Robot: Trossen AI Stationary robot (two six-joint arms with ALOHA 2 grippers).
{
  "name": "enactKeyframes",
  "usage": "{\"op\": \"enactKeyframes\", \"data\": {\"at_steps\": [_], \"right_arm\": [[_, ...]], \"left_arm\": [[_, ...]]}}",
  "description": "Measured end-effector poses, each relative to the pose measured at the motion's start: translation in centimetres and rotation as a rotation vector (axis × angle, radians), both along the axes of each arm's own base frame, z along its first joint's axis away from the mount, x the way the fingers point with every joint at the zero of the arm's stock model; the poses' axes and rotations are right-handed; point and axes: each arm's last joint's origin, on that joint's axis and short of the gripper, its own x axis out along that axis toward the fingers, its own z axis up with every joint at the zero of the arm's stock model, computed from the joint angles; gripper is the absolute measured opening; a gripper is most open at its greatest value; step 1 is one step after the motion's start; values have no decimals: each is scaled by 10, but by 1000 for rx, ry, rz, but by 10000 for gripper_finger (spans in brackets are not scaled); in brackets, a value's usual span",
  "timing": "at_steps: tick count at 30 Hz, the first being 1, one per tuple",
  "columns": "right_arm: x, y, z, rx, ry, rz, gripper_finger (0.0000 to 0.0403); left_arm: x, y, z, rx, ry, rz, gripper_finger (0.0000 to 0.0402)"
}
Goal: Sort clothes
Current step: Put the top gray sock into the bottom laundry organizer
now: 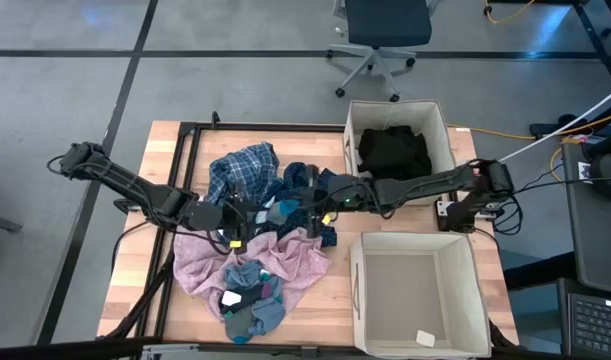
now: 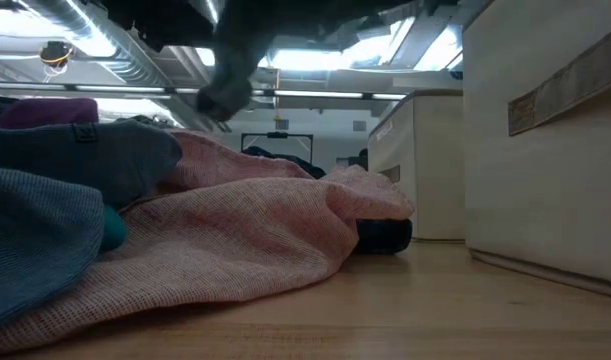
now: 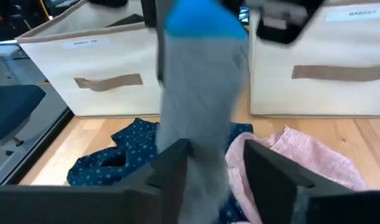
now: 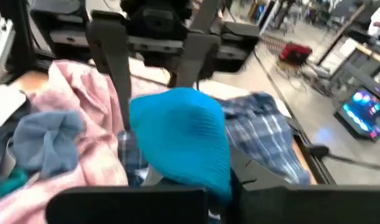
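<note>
A grey sock with a bright blue toe (image 3: 199, 93) is held by its blue end in the closed right gripper (image 4: 202, 180), above the middle of the clothes pile (image 1: 260, 240). The left gripper (image 3: 217, 165) is seen with its fingers parted on either side of the sock's hanging grey length, not pinching it. Below lie a pale pink garment (image 2: 245, 235), a navy dotted one (image 3: 115, 158), a blue plaid shirt (image 1: 240, 165) and grey-teal pieces (image 1: 247, 300) on the table (image 1: 135, 270). Black clothes already sit in the far bin (image 1: 440, 120); the near bin (image 1: 475, 275) is nearly empty. A likely risk is that the sock's hanging end catches on the left gripper's fingers when it is carried off, and is tugged free; a shallow pinch on the toe alone could also slip. The grip itself is shown only by the wrist views; the overhead view gives the layout of bins and pile and shows the sock between the two arms, while the table-level view shows only a blurred shape hanging above the pink cloth.
</note>
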Motion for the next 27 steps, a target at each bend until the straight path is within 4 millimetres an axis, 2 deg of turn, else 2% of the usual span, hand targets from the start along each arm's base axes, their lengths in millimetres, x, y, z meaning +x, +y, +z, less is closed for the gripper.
{"op": "enactKeyframes", "data": {"at_steps": [3,6,10,13,15,18,21,27], "right_arm": [[-18,2,19,5,22,-7,16],[-44,8,44,24,42,-16,17],[-90,19,74,85,100,-15,6],[-126,26,101,183,126,-2,8],[-150,31,111,254,164,5,12],[-179,36,114,369,265,-3,10],[-202,42,107,464,402,-42,6],[-231,56,86,577,656,-233,15]], "left_arm": [[-5,-1,-1,9,28,-11,180],[-10,0,-2,9,59,-12,190],[-16,1,-5,-25,98,11,190],[-18,1,-8,-32,127,19,188],[-18,2,-9,-30,135,20,187],[-18,2,-9,-40,136,26,187],[-19,2,-9,-42,140,28,187],[-19,2,-9,-42,138,28,187]]}}
